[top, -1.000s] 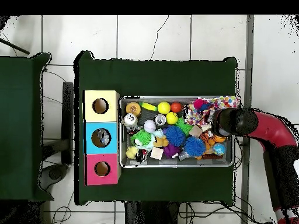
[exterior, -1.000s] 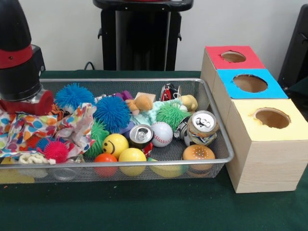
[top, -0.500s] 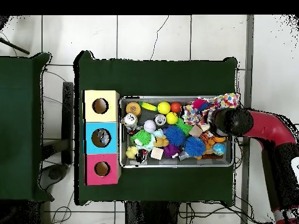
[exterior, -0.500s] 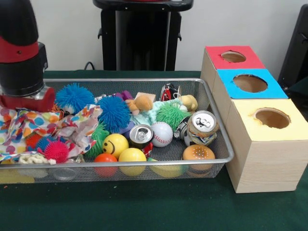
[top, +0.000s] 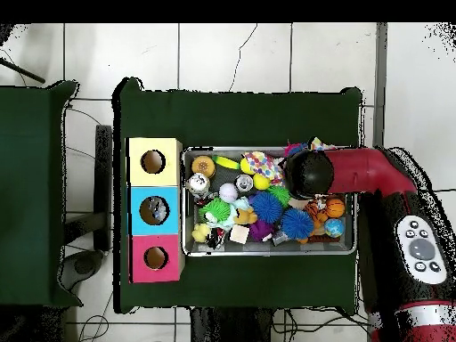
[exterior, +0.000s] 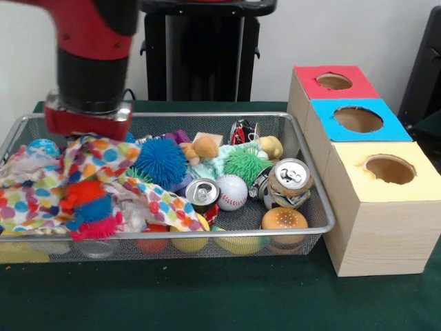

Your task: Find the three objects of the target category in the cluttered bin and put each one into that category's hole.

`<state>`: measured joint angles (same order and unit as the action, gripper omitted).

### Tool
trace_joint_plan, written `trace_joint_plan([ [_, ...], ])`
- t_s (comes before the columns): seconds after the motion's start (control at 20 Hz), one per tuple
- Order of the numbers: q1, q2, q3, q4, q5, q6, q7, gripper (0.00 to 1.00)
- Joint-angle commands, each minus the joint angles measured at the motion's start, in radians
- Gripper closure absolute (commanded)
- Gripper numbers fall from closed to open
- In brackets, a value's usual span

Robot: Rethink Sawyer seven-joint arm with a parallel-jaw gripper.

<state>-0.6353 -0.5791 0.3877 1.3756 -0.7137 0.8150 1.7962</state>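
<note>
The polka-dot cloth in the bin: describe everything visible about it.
The polka-dot cloth is thin, crumpled white fabric with red, orange, blue, green and yellow dots. It hangs bunched under the robot's gripper, draping across the left half of the wire mesh bin and covering toys along the front. A red, blue and pink fuzzy toy sits against its front. Its right edge reaches the opened can. The gripper's hold is closed on the cloth.

arm (exterior: pixel 93 41) shifted toward bin centre, spotted cloth (exterior: pixel 103 183) dragged over yellow balls
</note>
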Motion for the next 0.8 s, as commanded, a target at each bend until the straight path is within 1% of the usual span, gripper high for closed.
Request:
trace_joint_plan([
  [0.05, 0.092, -0.059, -0.132, 0.062, -0.018, -0.022, 0.198, 1.0],
  [0.5, 0.125, -0.058, -0.195, 0.087, 0.021, -0.084, 0.214, 1.0],
  [0.8, 0.131, -0.052, -0.22, 0.086, 0.045, -0.108, 0.2, 1.0],
])
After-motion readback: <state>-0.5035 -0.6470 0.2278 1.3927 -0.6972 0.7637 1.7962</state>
